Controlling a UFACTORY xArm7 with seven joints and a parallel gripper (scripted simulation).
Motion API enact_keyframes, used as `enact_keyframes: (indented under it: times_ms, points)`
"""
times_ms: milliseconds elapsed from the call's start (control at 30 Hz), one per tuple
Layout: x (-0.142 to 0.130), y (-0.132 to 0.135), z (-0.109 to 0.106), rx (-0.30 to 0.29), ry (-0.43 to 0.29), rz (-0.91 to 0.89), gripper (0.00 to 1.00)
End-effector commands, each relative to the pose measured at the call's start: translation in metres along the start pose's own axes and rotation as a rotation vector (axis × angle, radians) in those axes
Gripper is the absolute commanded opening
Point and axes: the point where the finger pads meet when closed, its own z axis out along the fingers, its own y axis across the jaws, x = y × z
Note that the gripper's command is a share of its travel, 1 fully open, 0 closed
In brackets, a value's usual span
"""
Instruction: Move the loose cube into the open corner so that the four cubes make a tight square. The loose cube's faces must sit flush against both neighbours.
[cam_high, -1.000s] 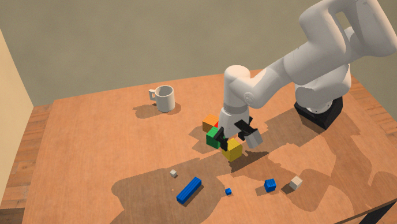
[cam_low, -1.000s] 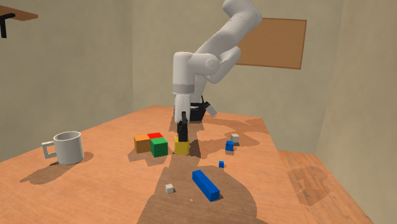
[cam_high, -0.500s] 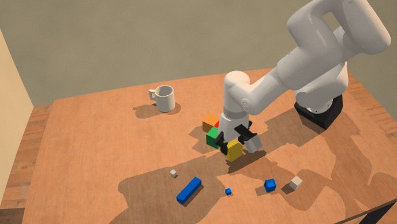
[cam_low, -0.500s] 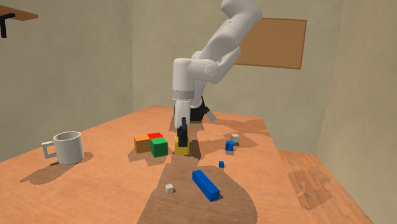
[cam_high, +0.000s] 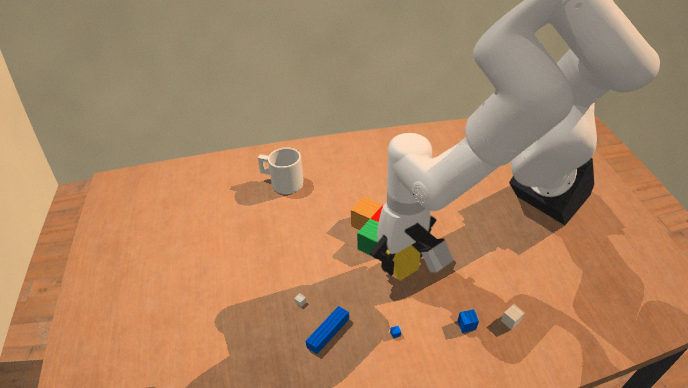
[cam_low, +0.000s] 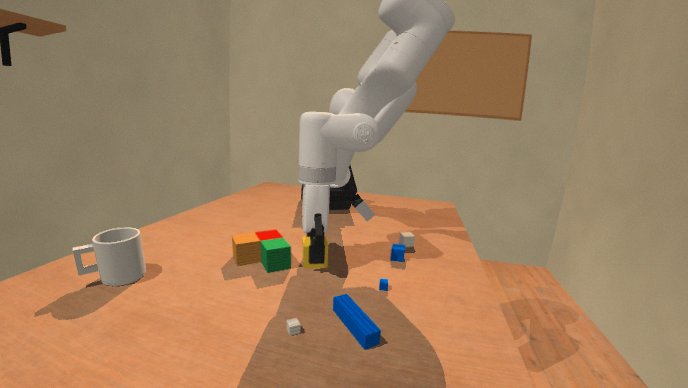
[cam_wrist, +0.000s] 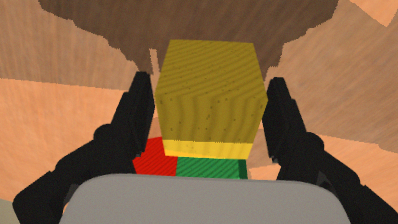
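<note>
The loose yellow cube (cam_high: 407, 264) (cam_low: 306, 256) (cam_wrist: 210, 115) stands on the table, with a gap between it and the green cube in the exterior view. My gripper (cam_high: 404, 259) (cam_low: 316, 253) (cam_wrist: 208, 91) points down over it, open. One finger is on each side of the cube, with narrow gaps in the wrist view. The green cube (cam_high: 368, 241) (cam_low: 276, 256) (cam_wrist: 210, 168), red cube (cam_high: 377, 214) (cam_low: 269, 234) (cam_wrist: 157, 159) and orange cube (cam_high: 364, 213) (cam_low: 246, 249) form an L. My arm partly hides the red cube in the top view; the orange one is out of the wrist view.
A white mug (cam_high: 286, 172) (cam_low: 120, 257) stands beyond the orange cube. A blue bar (cam_high: 327, 330) (cam_low: 356, 321), a small white cube (cam_high: 300, 300) (cam_low: 293, 326), a tiny blue cube (cam_high: 395, 331) (cam_low: 383, 284), a larger blue cube (cam_high: 468, 321) (cam_low: 398, 252) and a pale cube (cam_high: 513, 316) (cam_low: 407, 239) lie around.
</note>
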Motion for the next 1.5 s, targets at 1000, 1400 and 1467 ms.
enact_keyframes:
  times_ms: [1000,1400,1467]
  points:
    - [-0.0008,0.0011,0.0073,-0.004,-0.002,-0.001,0.0]
    - [-0.0008,0.0011,0.0073,-0.004,-0.002,-0.001,0.0]
    - [-0.0008,0.0011,0.0073,-0.004,-0.002,-0.001,0.0]
